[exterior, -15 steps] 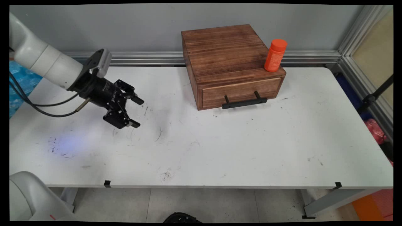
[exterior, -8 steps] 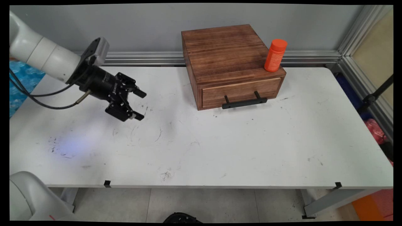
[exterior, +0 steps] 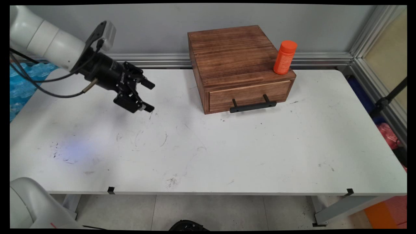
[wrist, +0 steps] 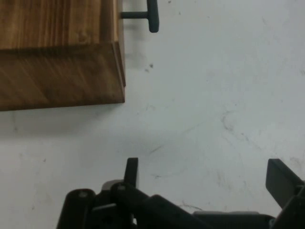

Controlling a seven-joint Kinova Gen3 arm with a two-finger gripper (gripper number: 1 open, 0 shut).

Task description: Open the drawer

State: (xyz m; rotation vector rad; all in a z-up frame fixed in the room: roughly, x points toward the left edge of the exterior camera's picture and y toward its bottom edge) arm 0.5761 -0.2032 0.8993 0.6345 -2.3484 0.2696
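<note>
Evidently the gripper (exterior: 148, 96) has risen and shifted toward the back of the white table (exterior: 227, 146) over the last second, its fingers spread wide with nothing between them, and it now hangs in the air to the left of the wooden drawer box (exterior: 239, 66), well apart from it. The box's drawer is closed, its black handle (exterior: 253, 105) untouched, and an orange bottle (exterior: 285, 57) stands upright on the box's top right corner. The bottle's label carries print too small to read, and the gripper body's lettering is likewise illegible.
</note>
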